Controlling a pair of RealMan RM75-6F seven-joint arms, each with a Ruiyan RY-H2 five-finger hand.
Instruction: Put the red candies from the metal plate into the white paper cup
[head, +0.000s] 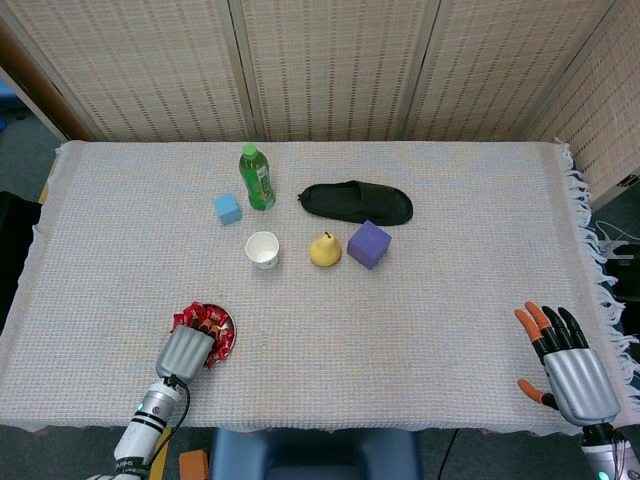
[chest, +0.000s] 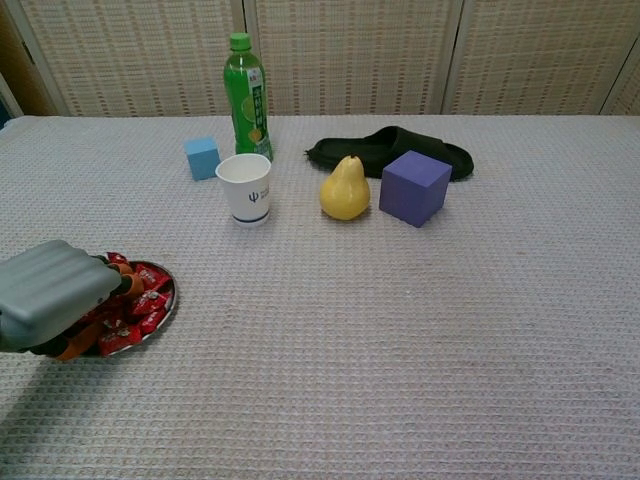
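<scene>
Red candies (chest: 140, 298) lie heaped in the metal plate (head: 229, 331) at the tabletop's (chest: 420, 330) near-left edge. Left robot hand (chest: 52, 293) curls down into them; whether it grips one, I cannot tell. White paper cup (chest: 246, 187) waits well beyond. Right robot hand (head: 563, 362) rests spread, holding nothing.

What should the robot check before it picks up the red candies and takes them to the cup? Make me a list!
1. Left hand is over the metal plate: ok.
2. Red candies are in the plate: ok.
3. A candy is really held in the fingers: cannot tell, the hand's back hides them.
4. White paper cup stands upright, mouth open: ok.
5. Way from plate to cup is free of things: ok.
6. Right hand is out of the way at the table's near right edge: ok.
</scene>
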